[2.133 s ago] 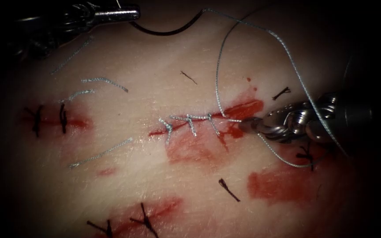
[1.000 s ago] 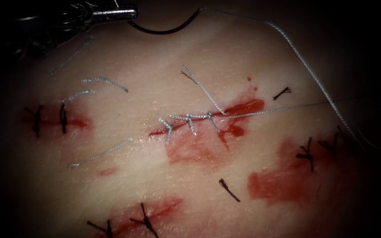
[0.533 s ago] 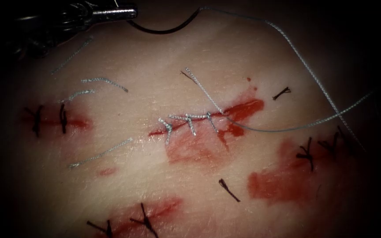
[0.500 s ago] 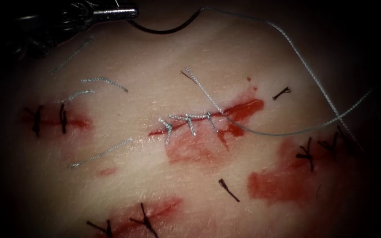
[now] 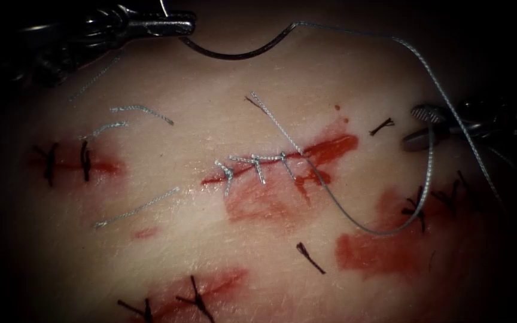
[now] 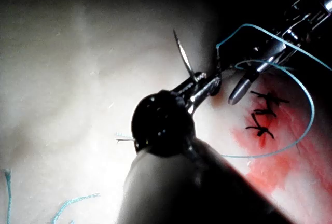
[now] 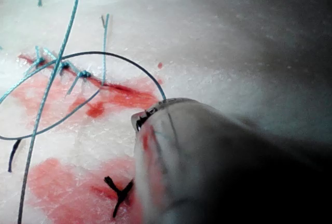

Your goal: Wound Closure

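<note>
Back into view comes my right tool (image 5: 429, 128), jaws parted, thread (image 5: 384, 230) slack.
My left tool (image 5: 178, 25) grips the needle (image 5: 234, 55) near its middle, clear of tissue (image 5: 210, 251).

Tissue (image 5: 210, 251): pale pinkish-cream, faint fine lines across the surface. Red fluid (image 5: 384, 251): bright red patches and smears, densest along the cut (image 5: 330, 146). Thread (image 5: 429, 173): pale blue-grey, twisted texture; teal in the wrist views. Cut ends of thread (image 5: 142, 110): same pale blue-grey. Old knots (image 5: 85, 160): black. Needle (image 5: 234, 52): dark metal. Left gripper (image 5: 169, 25) and right gripper (image 5: 426, 125): silver-grey steel.
</note>
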Motion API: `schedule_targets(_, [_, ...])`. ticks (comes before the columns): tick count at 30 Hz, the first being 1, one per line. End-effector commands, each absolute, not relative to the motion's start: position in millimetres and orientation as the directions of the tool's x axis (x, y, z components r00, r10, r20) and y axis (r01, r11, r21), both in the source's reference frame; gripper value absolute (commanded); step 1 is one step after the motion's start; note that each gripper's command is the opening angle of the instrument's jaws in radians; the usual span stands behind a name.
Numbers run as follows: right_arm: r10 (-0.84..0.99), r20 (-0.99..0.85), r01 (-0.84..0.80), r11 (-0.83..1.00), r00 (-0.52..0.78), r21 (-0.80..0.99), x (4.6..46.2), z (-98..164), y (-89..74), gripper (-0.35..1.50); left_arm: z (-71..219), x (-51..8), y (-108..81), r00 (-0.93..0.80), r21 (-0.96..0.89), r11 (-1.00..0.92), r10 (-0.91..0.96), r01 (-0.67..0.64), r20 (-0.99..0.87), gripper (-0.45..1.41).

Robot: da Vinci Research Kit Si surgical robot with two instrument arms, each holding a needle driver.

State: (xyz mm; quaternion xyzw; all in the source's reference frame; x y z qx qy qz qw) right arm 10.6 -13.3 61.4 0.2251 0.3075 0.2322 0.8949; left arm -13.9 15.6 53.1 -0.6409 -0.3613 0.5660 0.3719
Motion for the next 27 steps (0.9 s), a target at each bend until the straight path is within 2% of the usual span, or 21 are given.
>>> schedule_targets(1, [0.537, -0.456, -0.256, 0.799, 0.710, 0.544, 10.5, 62, -14.8, 1.35, 54, -14.4, 15.6, 0.095, -0.886, -0.462, 0.885, 0.047, -0.456, -0.45])
schedule_targets(5, [0.478, -0.431, -0.141, 0.778, 0.765, 0.613, 6.3, 60, -16.7, 1.35, 54, -14.2, 15.7, 0.096, -0.887, -0.460, 0.885, 0.044, -0.455, -0.45])
schedule_targets(9, [0.401, -0.372, -0.009, 0.691, 0.837, 0.723, 3.2, 56, -17.0, 1.23, 54, -14.2, 15.7, 0.095, -0.887, -0.460, 0.886, 0.046, -0.455, -0.45])
schedule_targets(11, [0.400, -0.417, 0.050, 0.671, 0.816, 0.740, 2.2, 55, -16.6, 1.23, 54, -14.2, 15.7, 0.095, -0.887, -0.460, 0.886, 0.047, -0.455, -0.45])
schedule_targets(14, [0.506, -0.465, 0.080, 0.610, 0.726, 0.789, 0.2, 52, -15.0, 1.21, 54, -14.2, 15.7, 0.095, -0.887, -0.460, 0.886, 0.048, -0.455, -0.45])
schedule_targets(18, [0.613, -0.492, 0.025, 0.611, 0.619, 0.792, -2.6, 49, -11.6, 1.23, 54, -14.2, 15.7, 0.096, -0.887, -0.460, 0.886, 0.046, -0.454, -0.45])
schedule_targets(24, [0.716, -0.471, -0.274, 0.658, 0.515, 0.701, -7.2, 46, -6.0, 1.21, 54, -14.3, 15.7, 0.098, -0.885, -0.465, 0.883, 0.040, -0.459, -0.45])
schedule_targets(25, [0.728, -0.468, -0.327, 0.659, 0.500, 0.677, -7.7, 46, -5.1, 1.23, 54, -14.3, 15.7, 0.098, -0.885, -0.465, 0.883, 0.040, -0.459, -0.45])
schedule_targets(27, [0.753, -0.460, -0.410, 0.649, 0.471, 0.641, -9.0, 45, -3.1, 1.38, 54, -14.3, 15.7, 0.098, -0.885, -0.465, 0.883, 0.040, -0.459, -0.45])
